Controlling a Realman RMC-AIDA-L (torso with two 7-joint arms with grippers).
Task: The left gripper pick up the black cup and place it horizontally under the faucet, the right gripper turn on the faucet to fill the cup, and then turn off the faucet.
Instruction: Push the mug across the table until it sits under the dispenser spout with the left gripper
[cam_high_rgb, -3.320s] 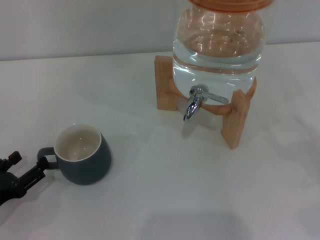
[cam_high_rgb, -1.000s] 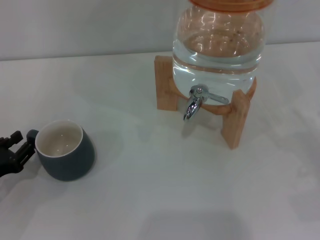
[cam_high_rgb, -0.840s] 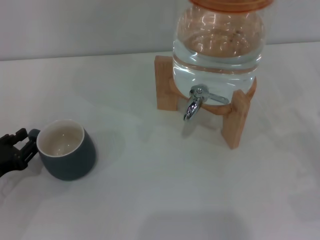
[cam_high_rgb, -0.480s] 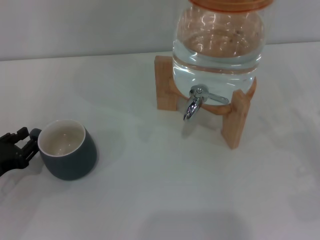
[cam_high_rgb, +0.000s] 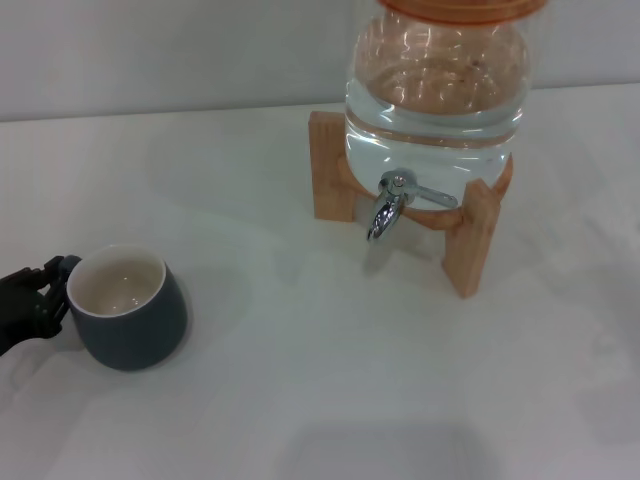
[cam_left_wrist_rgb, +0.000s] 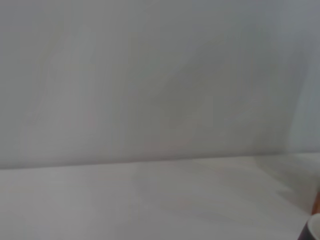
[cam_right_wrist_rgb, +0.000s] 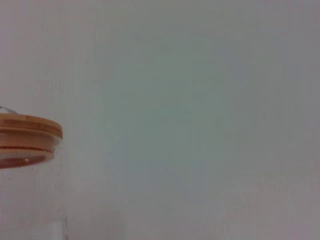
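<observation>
The black cup (cam_high_rgb: 128, 312), dark charcoal with a cream inside, is upright at the front left of the white table (cam_high_rgb: 300, 380). My left gripper (cam_high_rgb: 52, 288) reaches in from the left edge and its black fingers are closing on the cup's small loop handle. A sliver of the cup's rim shows in the left wrist view (cam_left_wrist_rgb: 315, 231). The chrome faucet (cam_high_rgb: 387, 205) with its lever handle sticks out of the clear water jar (cam_high_rgb: 435, 90) on a wooden stand (cam_high_rgb: 470, 235), far to the right of the cup. My right gripper is out of view.
The jar's orange wooden lid shows in the right wrist view (cam_right_wrist_rgb: 27, 134). A grey wall runs behind the table. Bare tabletop lies between the cup and the stand.
Over three seconds the cup moved left with my left gripper on its handle. In the last half second it shifted slightly toward the front edge and sits more level.
</observation>
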